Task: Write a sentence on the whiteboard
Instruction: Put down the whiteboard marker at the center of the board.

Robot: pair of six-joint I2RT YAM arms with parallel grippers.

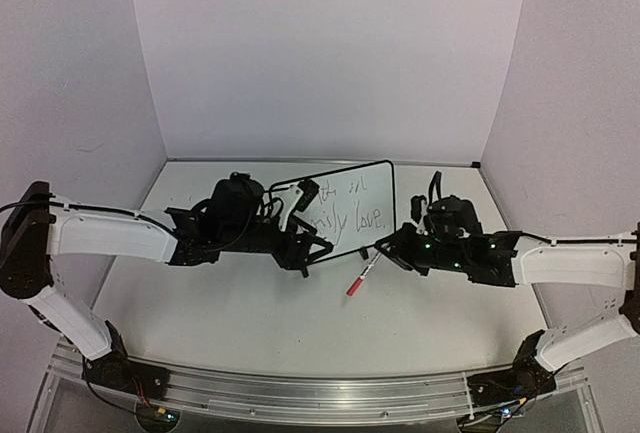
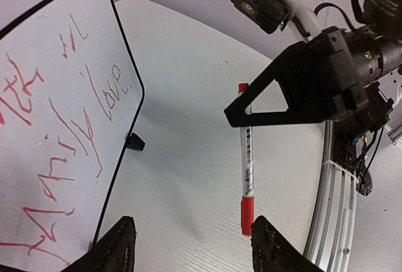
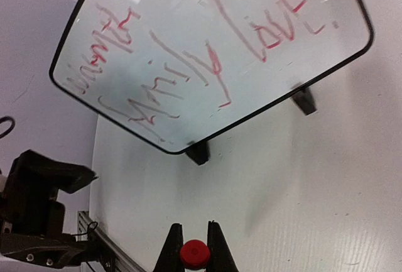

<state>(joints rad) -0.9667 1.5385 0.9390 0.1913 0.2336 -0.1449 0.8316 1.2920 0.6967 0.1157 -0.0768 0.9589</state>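
I see the whiteboard (image 1: 378, 185) standing on its clip feet on the table (image 1: 250, 313), the red sentence (image 1: 345, 215) across its face. My left gripper (image 2: 195, 250) sits just in front of the whiteboard's left part, fingers spread, holding nothing. Off the whiteboard's right corner, my right gripper (image 3: 195, 247) pinches a red-capped marker (image 1: 362, 275)

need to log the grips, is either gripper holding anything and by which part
The right gripper is clamped on the marker near its upper end, with the long red end pointing down. The left gripper is open and holds nothing.
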